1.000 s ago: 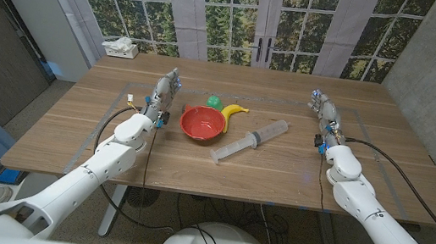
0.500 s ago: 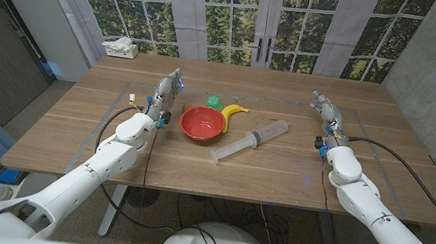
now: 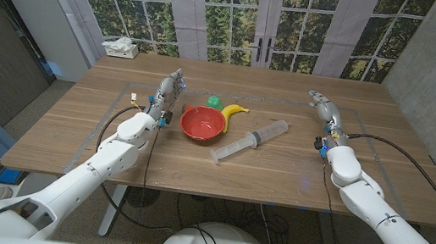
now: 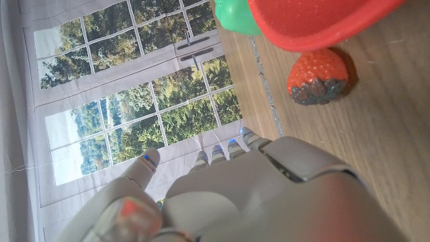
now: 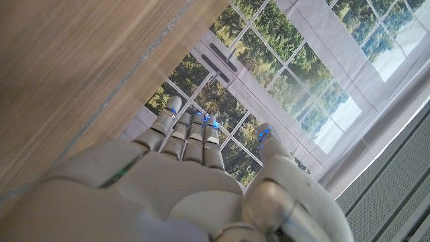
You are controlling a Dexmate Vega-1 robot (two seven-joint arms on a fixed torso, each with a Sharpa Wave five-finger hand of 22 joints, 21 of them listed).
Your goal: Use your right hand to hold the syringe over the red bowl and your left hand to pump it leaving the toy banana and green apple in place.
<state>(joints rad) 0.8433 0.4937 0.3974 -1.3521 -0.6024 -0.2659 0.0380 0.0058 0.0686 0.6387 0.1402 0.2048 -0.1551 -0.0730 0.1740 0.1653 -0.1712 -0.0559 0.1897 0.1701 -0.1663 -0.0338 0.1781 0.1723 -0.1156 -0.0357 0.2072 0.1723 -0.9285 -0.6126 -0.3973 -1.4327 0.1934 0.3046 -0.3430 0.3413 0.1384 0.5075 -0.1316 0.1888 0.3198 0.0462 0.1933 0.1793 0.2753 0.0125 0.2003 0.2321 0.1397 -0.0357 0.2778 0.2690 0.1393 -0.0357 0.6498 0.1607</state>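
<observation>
Your one syringe [image 3: 251, 141] lies flat on the table [image 3: 278, 182] just right of the red bowl [image 3: 202, 122], long axis diagonal: one end points toward the near edge at lower left, the other toward the far right. One banana [image 3: 234, 111] curves against the bowl's far right rim, and one green apple [image 3: 214, 102] sits just behind the bowl. One toy strawberry [image 4: 318, 81] rests beside the bowl. Your left hand [image 3: 166, 95] stands left of the bowl, released, fingers extended. Your right hand [image 3: 326, 116] stands well right of the syringe, also holding nothing, with bare wood between them.
</observation>
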